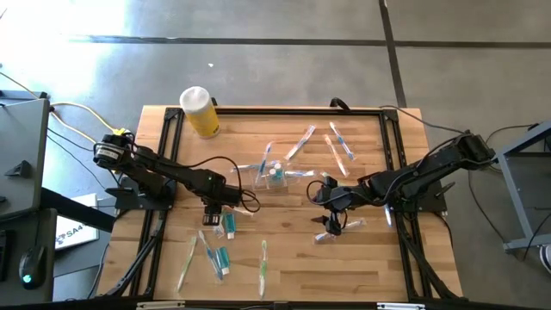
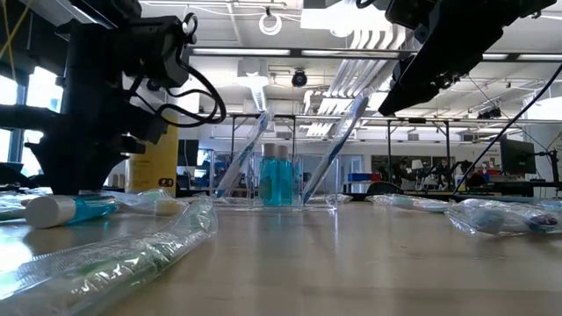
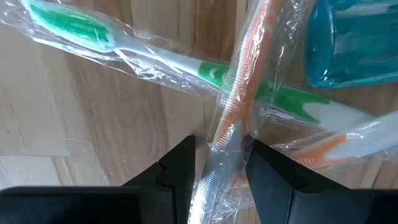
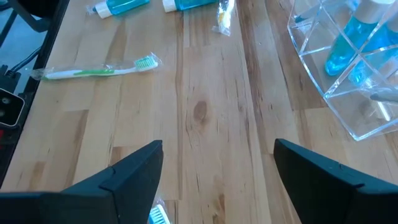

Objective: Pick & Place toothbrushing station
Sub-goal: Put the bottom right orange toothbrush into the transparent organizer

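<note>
The clear container (image 1: 275,175) stands on the table's middle with blue tubes in it; it also shows in the low view (image 2: 281,180). Wrapped toothbrushes and teal-ended tubes (image 1: 225,226) lie scattered on the wood. My left gripper (image 3: 219,163) points straight down, low over the near-left pile (image 1: 213,211). It is open, one finger on each side of an orange toothbrush (image 3: 239,87) in clear wrap. That brush lies across a green toothbrush (image 3: 155,56). My right gripper (image 4: 217,168) hangs wide open above bare wood, right of the container (image 1: 325,200). My left gripper comes from above with its fingers across the orange toothbrush's wrapped handle (image 3: 225,143). The handle is narrower than the gap between them. The crumpled wrap reaches toward both fingers (image 3: 180,168); whether it touches them I cannot tell. The brush lies on the green one.
A yellow bottle (image 1: 200,112) with a white cap stands at the far left corner. More wrapped brushes lie at the far right (image 1: 340,145) and near the front edge (image 1: 263,265). A teal tube end (image 3: 348,43) lies close beside my left gripper. A black frame edges the table.
</note>
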`<control>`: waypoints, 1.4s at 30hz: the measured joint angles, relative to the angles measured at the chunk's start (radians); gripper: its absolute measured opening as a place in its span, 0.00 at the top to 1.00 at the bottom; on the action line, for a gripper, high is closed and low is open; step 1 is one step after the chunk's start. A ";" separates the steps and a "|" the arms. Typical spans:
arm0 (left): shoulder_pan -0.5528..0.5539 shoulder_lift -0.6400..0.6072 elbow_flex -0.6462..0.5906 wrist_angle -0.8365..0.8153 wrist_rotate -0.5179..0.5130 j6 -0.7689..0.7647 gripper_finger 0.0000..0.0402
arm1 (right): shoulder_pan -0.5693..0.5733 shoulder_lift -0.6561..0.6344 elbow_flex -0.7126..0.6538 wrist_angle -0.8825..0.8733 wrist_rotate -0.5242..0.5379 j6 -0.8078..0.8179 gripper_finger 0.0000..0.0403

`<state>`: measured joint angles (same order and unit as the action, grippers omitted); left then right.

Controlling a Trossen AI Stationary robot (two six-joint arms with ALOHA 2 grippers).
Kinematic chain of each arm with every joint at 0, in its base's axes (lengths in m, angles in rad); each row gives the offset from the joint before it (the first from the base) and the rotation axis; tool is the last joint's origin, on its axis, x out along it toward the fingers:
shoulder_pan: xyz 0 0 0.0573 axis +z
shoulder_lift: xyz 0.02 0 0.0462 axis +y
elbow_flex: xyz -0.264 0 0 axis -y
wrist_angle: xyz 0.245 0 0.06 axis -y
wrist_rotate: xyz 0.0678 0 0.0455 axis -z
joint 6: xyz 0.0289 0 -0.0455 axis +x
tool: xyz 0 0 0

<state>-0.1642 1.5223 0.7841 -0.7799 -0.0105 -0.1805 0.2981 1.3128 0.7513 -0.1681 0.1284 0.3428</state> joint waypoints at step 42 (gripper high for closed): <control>0.000 0.004 0.123 -0.154 -0.087 0.009 0.96 | 0.001 0.000 0.000 0.026 -0.001 -0.033 0.26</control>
<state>-0.1642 1.5258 0.9069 -0.9338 -0.0971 -0.1716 0.2989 1.3128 0.7513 -0.1423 0.1276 0.3096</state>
